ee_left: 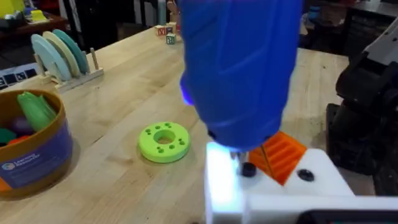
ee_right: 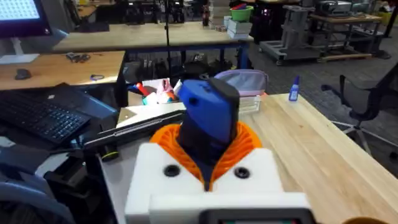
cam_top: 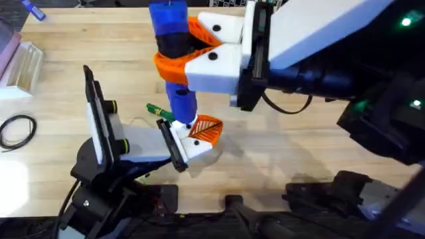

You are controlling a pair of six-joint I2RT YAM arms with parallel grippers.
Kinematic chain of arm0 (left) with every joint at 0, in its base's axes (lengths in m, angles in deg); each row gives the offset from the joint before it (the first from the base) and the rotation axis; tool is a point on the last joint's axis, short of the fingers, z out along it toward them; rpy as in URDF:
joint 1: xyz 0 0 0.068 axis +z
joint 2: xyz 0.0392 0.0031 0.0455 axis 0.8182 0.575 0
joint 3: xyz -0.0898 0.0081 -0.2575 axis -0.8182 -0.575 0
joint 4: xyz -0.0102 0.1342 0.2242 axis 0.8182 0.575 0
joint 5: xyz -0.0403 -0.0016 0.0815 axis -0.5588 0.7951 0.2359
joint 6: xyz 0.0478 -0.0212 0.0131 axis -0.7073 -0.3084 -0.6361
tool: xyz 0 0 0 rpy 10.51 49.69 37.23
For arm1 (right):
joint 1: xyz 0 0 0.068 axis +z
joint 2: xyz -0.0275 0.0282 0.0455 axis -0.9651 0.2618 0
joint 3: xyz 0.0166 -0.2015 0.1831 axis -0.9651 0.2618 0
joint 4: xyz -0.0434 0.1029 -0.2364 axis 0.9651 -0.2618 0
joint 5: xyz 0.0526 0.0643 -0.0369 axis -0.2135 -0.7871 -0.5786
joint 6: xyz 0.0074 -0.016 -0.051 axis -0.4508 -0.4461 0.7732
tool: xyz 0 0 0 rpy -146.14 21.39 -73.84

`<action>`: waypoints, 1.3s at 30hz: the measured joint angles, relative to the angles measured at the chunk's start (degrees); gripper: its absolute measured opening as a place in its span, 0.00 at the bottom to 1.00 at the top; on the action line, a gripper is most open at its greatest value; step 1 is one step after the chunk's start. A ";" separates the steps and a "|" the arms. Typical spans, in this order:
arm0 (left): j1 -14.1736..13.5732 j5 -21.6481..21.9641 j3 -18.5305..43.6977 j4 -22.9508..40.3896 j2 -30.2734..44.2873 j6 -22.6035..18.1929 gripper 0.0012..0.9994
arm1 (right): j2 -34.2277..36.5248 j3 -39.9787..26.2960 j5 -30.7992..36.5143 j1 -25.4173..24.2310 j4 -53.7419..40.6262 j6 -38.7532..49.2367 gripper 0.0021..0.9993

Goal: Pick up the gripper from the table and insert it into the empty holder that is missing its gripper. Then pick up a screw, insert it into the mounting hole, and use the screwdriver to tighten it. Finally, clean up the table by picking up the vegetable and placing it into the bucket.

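My right gripper (cam_top: 174,52) is shut on the blue screwdriver (cam_top: 174,40), which stands upright; the right wrist view shows the screwdriver (ee_right: 208,118) clamped between orange ribbed pads (ee_right: 249,140). Its tip rests on a dark screw (ee_left: 248,169) in the white holder (ee_left: 311,186) on my left wrist. The orange gripper (ee_left: 283,155) sits in that holder, also seen from overhead as the gripper (cam_top: 206,129) on my left gripper (cam_top: 196,138). The green vegetable (cam_top: 158,109) lies on the table just behind the screwdriver. The blue bucket (ee_left: 31,152) stands apart, holding green toys.
A bright-green disc with holes (ee_left: 165,142) lies between bucket and holder. A dish rack (ee_left: 59,56) stands farther back. A black cable loop (cam_top: 16,129) and a clear box (cam_top: 23,66) lie at the table's left. A blue bottle (cam_top: 33,10) is at the far left corner.
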 joint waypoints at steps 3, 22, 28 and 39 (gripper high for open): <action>0.00 0.00 0.00 0.00 0.00 -0.01 0.01 | 0.01 0.00 -0.02 0.11 0.05 -0.02 0.02; 0.00 0.04 0.00 -0.09 0.00 -0.04 0.01 | -3.05 0.02 -0.10 0.11 -0.92 0.00 0.02; 0.00 0.04 0.00 -0.09 0.00 -0.04 0.01 | -3.01 0.02 -0.08 0.11 -1.03 0.01 0.02; 0.00 0.02 0.00 -0.07 0.00 -0.04 0.01 | -1.28 0.02 -0.06 0.11 -0.70 -0.20 0.02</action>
